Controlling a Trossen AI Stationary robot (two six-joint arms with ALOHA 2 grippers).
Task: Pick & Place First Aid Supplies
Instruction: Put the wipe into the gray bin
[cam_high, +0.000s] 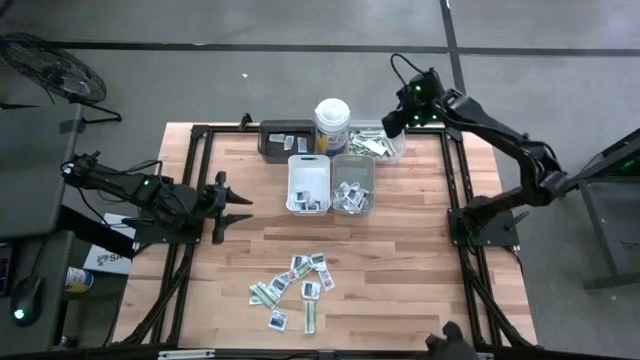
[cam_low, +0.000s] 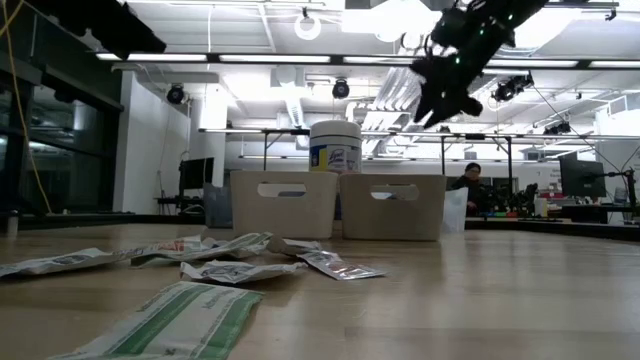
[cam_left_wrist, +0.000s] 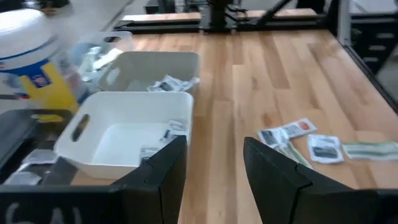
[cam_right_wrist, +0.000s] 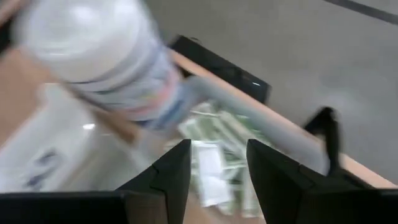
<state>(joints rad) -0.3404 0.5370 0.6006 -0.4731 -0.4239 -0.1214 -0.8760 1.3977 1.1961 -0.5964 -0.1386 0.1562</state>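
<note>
sorting flimsy packets, one thin edge at a time

hovering above the clear tray (cam_high: 385, 145) at the far right of the desk (cam_high: 400, 270), the right tool (cam_high: 398, 118) is showing its fingers apart with nothing between them; under it, pale-green-and-white strips (cam_right_wrist: 214, 155) are lying in that tray. the left tool (cam_high: 232, 207) is moving slowly, held high near the desk's left edge, fingers also apart and empty.

the rest of the first aid supplies (cam_high: 295, 290) are lying scattered flat on the near middle of the desk, some overlapping, with a few more sitting in the white tray (cam_high: 309, 180), the grey tray (cam_high: 352, 183) and the dark tray (cam_high: 283, 138) beside the canister (cam_high: 332, 125).

these packets are looking very light, thin and floppy, with glossy wrappers that i'd judge slippery. lying flush on the wood, they are offering almost no height to pinch. i'd be taking one at a raised or overhanging edge, narrow strips across the short width, and choosing a packet lying apart from its neighbours so two aren't lifting together.
</note>
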